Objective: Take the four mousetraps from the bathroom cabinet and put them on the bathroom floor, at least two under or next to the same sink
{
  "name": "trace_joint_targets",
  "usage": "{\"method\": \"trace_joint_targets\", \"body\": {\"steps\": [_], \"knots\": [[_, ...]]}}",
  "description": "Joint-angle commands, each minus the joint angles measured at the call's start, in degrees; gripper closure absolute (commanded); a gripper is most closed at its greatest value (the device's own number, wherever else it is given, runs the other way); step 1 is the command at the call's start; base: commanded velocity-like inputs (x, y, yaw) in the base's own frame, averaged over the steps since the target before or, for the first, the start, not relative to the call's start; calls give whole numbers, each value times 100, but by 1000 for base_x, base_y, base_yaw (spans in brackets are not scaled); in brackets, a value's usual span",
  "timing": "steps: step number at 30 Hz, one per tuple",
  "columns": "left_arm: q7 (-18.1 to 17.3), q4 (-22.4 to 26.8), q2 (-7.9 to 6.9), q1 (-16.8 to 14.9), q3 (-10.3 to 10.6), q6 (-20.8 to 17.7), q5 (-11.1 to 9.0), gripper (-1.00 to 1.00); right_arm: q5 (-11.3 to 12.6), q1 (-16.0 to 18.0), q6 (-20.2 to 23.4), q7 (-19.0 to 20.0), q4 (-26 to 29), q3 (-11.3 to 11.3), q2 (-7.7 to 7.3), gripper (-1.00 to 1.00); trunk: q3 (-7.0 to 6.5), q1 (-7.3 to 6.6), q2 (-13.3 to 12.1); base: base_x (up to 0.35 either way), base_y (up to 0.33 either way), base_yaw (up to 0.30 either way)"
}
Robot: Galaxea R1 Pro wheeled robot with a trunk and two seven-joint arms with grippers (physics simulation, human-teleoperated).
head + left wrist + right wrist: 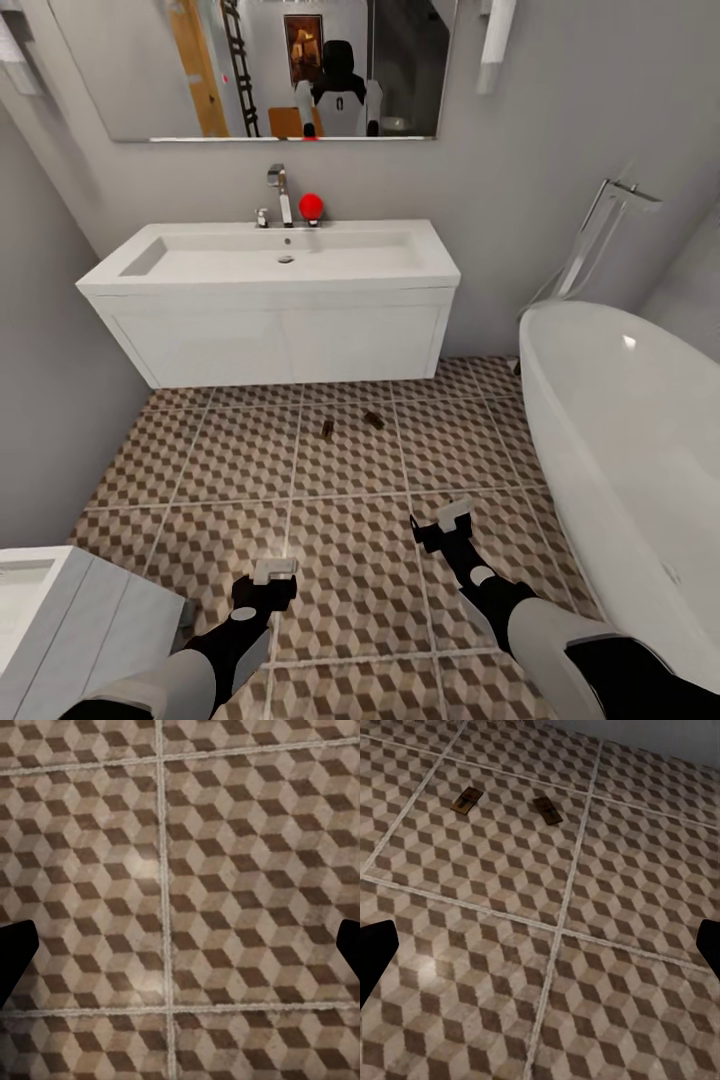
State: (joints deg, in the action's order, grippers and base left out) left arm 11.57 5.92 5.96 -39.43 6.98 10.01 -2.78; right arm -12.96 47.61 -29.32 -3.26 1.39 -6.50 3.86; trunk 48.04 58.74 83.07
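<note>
Before sink (270, 300), two tiny indistinct mousetraps (327, 429).

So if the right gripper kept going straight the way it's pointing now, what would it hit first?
Most likely bare bathroom floor. The right gripper is open and empty, aimed down at the tiles, short of the two mousetraps lying farther ahead. Depth is hard to judge.

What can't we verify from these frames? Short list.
- Mousetraps: two lie on the floor before the sink; too small to read wire or red spot, even in the right wrist view.
- Space beneath the sink: hidden by its boxy front, head view.
- Left gripper and right gripper: both open, empty; wrist views cut off the fingertips.
</note>
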Motion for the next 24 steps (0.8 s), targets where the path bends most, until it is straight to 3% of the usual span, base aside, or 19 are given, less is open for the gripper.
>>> {"method": "trace_joint_targets", "body": {"steps": [1, 4, 11, 24], "knots": [[30, -9, 1, -4, 48, 18, -30, -100, -4, 0, -12, -34, -7, -44, 0, -100, -22, -23, -40, 0, 0, 0], [30, -10, 1, -4, 49, 18, -30, -100, -4, -9, -12, -34, -7, -44, 0, -100, -96, -89, -160, 0, 0, 0], [32, -4, 2, -4, 48, 13, -30, -100, -4, -14, -11, -34, -7, -44, -3, -100, -144, -89, -160, 0, 0, 0], [38, 4, 2, -4, 41, 9, -30, -100, -4, -15, -6, -34, -7, -44, 0, -100, -171, -89, -160, 0, 0, 0]]}}
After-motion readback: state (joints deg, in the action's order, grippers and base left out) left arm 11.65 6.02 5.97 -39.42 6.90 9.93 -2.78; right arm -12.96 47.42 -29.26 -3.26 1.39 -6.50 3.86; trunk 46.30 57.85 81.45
